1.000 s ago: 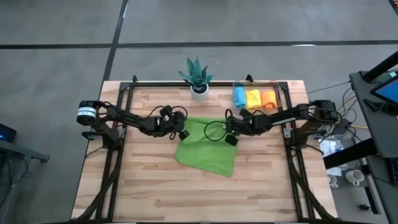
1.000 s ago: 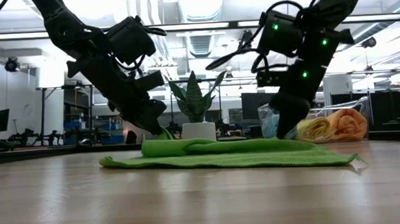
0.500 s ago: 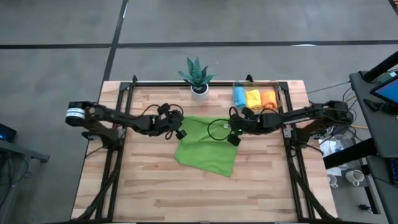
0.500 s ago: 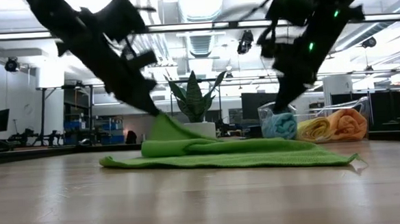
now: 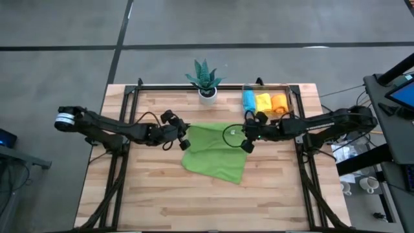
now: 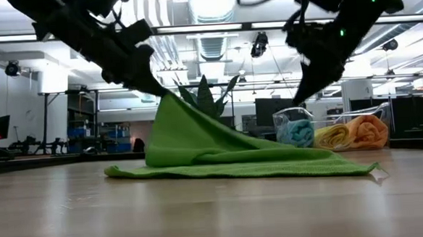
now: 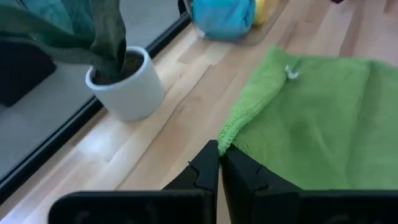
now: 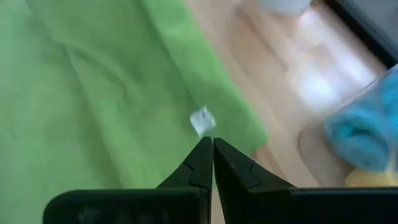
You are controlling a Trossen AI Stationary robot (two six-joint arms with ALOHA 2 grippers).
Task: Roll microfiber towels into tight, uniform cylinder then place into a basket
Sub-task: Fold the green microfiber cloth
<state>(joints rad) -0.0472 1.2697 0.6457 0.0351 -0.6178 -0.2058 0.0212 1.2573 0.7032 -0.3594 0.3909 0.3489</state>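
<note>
1. Both arms have lifted since a second ago; the green towel's [image 5: 217, 152] far left corner is now pulled up into a peak, the fold still there toward the right.
2. Left gripper [image 6: 154, 89] fingers pinched shut on that raised corner.
3. Right gripper [image 6: 297, 99] fingers closed, holding nothing, above the towel's far right edge.
4. Basket [image 5: 290, 97] at the table's [image 5: 155, 200] far right edge holds blue, yellow and orange rolls, beside the potted plant [image 5: 206, 79].
</note>
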